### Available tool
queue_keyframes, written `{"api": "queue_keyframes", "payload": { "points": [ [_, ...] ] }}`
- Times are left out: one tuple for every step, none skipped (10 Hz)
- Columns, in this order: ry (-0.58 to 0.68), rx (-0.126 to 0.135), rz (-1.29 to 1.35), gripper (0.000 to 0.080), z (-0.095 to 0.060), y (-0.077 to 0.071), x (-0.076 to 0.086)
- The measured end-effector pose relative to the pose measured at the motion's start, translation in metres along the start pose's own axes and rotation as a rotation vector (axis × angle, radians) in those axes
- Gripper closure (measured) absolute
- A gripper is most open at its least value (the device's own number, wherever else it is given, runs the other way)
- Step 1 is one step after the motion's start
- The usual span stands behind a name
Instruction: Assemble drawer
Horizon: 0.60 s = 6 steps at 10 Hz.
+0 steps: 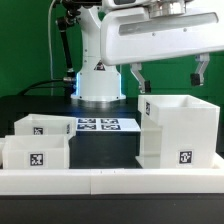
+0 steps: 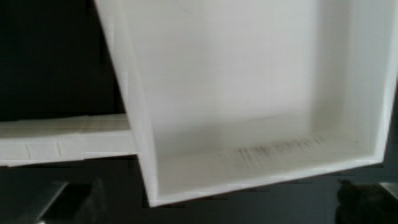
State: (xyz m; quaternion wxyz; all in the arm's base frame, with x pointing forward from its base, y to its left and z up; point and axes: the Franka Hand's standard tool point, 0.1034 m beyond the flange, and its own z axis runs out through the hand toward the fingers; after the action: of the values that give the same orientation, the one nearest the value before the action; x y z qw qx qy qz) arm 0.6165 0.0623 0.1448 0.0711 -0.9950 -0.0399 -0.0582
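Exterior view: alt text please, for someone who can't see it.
An open gripper hangs above the tall white casing at the exterior view's right, touching nothing. At the exterior view's left sit a nearer tray and a farther tray, both shallow and white; the marker board lies behind on the dark table.

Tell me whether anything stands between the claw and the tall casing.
Nothing visible does. The claw hangs open above the casing with only air between them, and the wrist view looks into the casing's bare inside. The rear tray and front tray stand apart at the exterior view's left.
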Motion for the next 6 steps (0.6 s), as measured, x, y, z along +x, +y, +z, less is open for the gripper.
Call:
{"api": "queue_keyframes", "payload": {
  "points": [
    [0.002, -0.002, -0.096, 0.0151, -0.004, 0.017, -0.005],
    [0.001, -0.006, -0.112, 0.0151, -0.008, 0.039, -0.012],
    [-0.002, -0.011, -0.162, 0.0151, -0.01, 0.061, -0.021],
    [-0.006, -0.012, -0.194, 0.0151, -0.01, 0.088, -0.031],
    [0.0, -0.019, -0.225, 0.0151, -0.007, 0.108, -0.037],
    [-0.002, -0.025, -0.225, 0.0151, -0.001, 0.124, -0.042]
  ]
}}
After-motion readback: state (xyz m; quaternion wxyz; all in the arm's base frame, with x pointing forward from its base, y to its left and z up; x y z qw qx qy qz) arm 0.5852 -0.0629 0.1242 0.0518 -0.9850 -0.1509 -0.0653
